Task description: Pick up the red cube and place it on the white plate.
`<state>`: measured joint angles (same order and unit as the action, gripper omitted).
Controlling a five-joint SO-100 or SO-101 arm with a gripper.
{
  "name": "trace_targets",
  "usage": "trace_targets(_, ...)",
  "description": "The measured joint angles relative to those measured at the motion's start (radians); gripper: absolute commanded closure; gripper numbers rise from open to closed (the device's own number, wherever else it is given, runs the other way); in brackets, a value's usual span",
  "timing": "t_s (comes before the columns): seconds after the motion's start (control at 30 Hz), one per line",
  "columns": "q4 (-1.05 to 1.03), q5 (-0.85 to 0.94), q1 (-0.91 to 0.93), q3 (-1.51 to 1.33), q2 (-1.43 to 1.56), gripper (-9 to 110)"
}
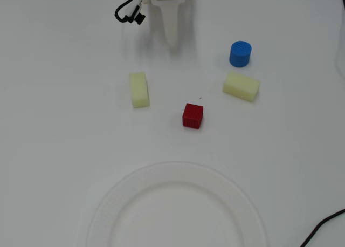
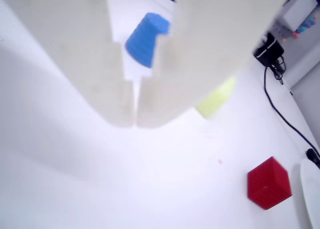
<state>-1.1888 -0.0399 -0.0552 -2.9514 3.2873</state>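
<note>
The red cube (image 1: 192, 116) sits on the white table, alone, a little above the white plate (image 1: 110, 206) that fills the bottom of the overhead view. My gripper (image 1: 171, 39) is at the top centre, well away from the cube and pointing toward it. In the wrist view the two pale fingers meet at their tips (image 2: 135, 120) with only a thin slit between them and nothing held. The cube (image 2: 268, 183) lies at the lower right of that view, with the plate's edge (image 2: 313, 191) beside it.
A blue cylinder (image 1: 240, 53) and a pale yellow block (image 1: 241, 86) lie right of the gripper, and both show in the wrist view (image 2: 145, 39) (image 2: 216, 100). Another yellow block (image 1: 139, 89) lies left. A black cable (image 1: 323, 228) crosses the bottom right corner.
</note>
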Motion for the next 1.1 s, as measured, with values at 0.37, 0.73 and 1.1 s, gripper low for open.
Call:
trace_targets(0.37,-0.018,-0.160,-0.161,0.669,-0.761,101)
trace_targets(0.73,0.077,-0.239,-0.196,0.897,-1.203,74)
trace_targets(1.1,0.295,-0.268,-0.092,0.899,-1.470,73)
